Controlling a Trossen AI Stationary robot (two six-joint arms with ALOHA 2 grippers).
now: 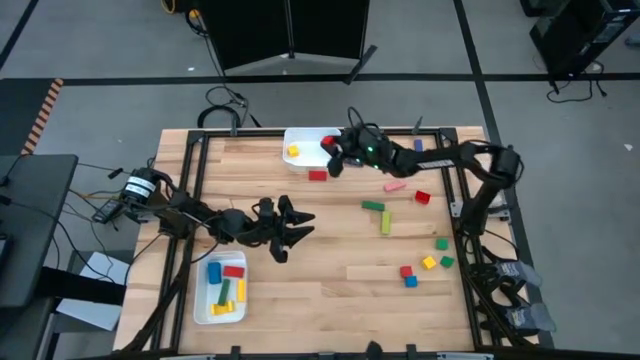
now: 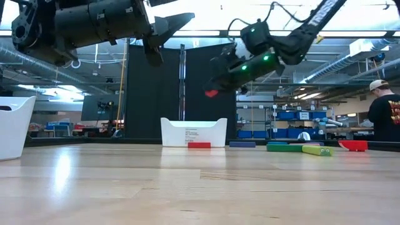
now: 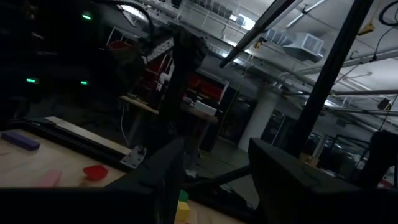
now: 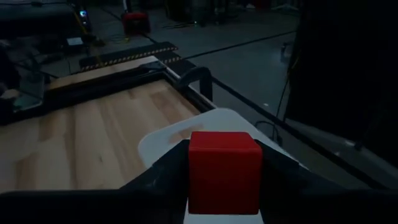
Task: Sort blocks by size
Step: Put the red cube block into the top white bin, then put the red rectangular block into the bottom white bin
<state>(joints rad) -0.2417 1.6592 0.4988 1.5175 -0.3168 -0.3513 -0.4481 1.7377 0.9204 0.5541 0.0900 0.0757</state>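
We see the right gripper (image 4: 224, 180) clamped on a red cube (image 4: 224, 171) above a white tray (image 1: 305, 143); the left gripper (image 1: 290, 228) hangs open, empty.

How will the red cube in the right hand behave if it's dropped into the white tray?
Red cube looks rigid: crisp, undented edges between the right hand fingers. Flat faces suggest it settles rather than rolls. Probably light for its size. It may bounce slightly in the white tray.

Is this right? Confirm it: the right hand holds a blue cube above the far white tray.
Wrong in one respect: the cube is red, not blue, as the right wrist view shows. The right hand does hold it above the far white tray.
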